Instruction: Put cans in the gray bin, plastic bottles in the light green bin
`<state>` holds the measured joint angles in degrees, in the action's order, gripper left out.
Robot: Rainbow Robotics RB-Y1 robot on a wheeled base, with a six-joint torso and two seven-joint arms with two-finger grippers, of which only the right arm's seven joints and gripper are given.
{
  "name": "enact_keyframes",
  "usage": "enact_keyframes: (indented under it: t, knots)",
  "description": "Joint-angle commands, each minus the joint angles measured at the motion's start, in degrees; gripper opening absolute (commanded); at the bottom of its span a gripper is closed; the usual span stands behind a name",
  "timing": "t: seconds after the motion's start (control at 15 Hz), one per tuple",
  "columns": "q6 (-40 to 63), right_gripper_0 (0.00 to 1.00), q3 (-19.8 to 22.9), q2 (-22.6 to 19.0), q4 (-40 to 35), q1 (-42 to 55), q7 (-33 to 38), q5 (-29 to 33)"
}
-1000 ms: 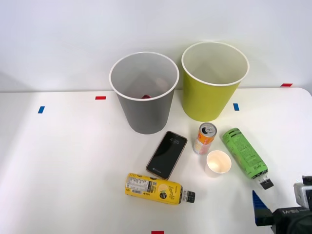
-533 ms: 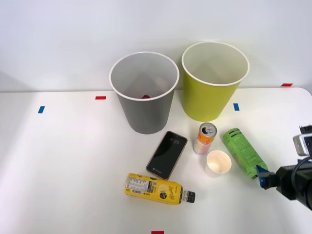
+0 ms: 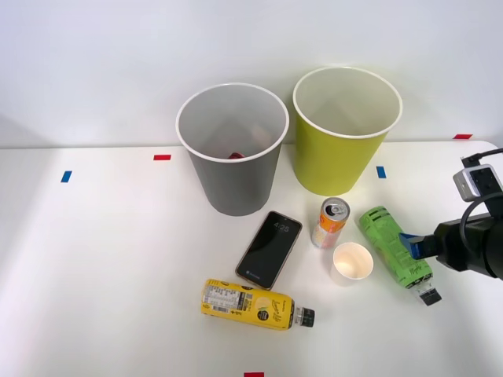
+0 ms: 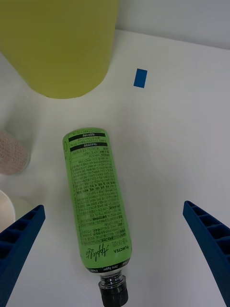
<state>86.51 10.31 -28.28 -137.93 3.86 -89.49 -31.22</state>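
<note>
The right gripper (image 4: 115, 254) hangs over the table (image 3: 102, 259) with its jaws spread wide, one blue finger (image 4: 21, 244) on each side of the green bottle (image 4: 96, 196) and neither touching it. The bottle lies flat between the jaws, its dark cap nearest the wrist and its base pointing away toward the light green bin (image 4: 57, 45). Just outside one finger stands a white paper cup (image 3: 350, 262), and beyond it the can (image 3: 332, 222) stands upright. Farther off, past the bottle's base, the light green bin rises with a blue tape mark (image 4: 140, 77) beside it. The yellow bottle (image 3: 255, 304) lies on its side well apart from the jaws, in front of a black phone (image 3: 269, 249). The gray bin (image 3: 233, 149) stands farthest, next to the green one.
</note>
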Motion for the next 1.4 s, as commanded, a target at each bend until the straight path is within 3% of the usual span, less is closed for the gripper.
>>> enact_keyframes:
  t: [0.07, 0.47, 0.73, 1.4]
  knots:
    - [10.44, 1.00, -1.17, -0.38, 3.10, -7.12, 0.81, -0.42]
    - [10.35, 1.00, -2.75, -0.38, 12.77, -12.48, 1.33, 0.11]
    - [10.35, 1.00, -7.14, -0.38, 16.72, -15.64, 2.13, 3.53]
    - [6.39, 1.00, -11.71, 2.88, 27.36, -19.95, 1.77, 7.40]
